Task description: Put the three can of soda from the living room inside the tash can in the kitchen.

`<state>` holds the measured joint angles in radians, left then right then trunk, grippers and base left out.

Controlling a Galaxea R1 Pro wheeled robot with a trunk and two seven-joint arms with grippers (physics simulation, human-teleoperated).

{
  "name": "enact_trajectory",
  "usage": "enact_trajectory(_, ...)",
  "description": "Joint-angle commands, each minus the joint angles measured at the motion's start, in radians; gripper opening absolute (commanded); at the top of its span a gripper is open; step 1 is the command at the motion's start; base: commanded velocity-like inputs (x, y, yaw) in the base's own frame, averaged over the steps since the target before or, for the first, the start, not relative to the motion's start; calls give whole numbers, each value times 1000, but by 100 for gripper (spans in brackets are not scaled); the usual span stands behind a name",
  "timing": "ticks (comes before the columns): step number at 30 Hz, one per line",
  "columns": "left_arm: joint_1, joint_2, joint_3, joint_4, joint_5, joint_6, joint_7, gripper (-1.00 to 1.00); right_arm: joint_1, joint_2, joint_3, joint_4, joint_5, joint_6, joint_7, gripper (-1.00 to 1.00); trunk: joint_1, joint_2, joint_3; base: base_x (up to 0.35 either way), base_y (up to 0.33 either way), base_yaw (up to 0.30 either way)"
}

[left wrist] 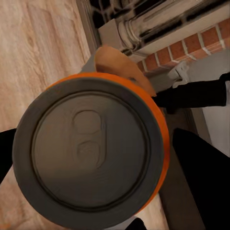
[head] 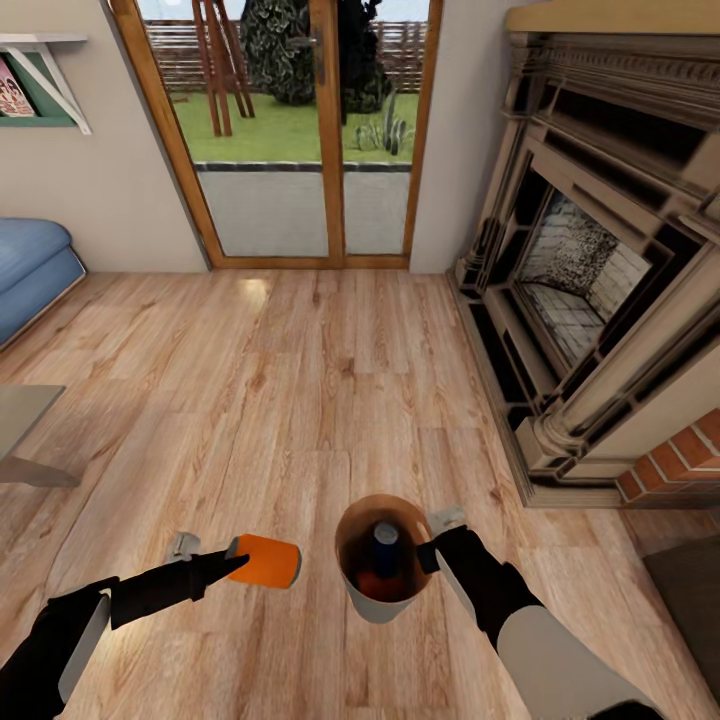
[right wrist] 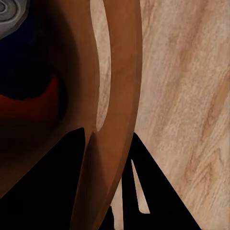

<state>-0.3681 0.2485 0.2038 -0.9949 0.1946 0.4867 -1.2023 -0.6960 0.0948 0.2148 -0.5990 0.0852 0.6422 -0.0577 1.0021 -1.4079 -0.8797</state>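
The left gripper pinched an orange can, which lay sideways in the air over the floor, just left of the bin. In the left wrist view the can's silver top faced the camera, with the bin's rim beyond it. The right gripper was clamped on the bin's right rim; in its wrist view one dark finger sat inside the tan wall and the other outside it. The bin hung tilted above the planks, apart from the orange can. Inside it stood a dark blue can, silver top up, with something reddish-orange beside it low down. Ahead were glass doors, a fireplace at the right and a blue sofa at the left.
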Motion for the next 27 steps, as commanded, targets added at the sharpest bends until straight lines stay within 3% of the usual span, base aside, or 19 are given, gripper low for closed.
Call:
enact_trajectory(1, 0, 0, -1, 0, 0, 0, 0, -100, -5, 0, 0, 11, -10, -11, 1, -100, 0, 0, 0, 0, 0, 0)
enact_trajectory(6, 0, 0, -3, -2, 13, 3, -16, -100, -12, 0, 0, 28, -10, -37, 1, -100, 0, 0, 0, 0, 0, 0)
enact_trajectory(12, 1, 0, -3, -27, 85, 61, -65, -100, -14, 0, 0, 33, -10, -43, 1, -100, 0, 0, 0, 0, 0, 0)
enact_trajectory(27, 0, -4, -7, -86, 101, 103, -95, -100, -14, -1, 0, 33, -9, -44, 1, -100, 0, 0, 0, 0, 0, 0)
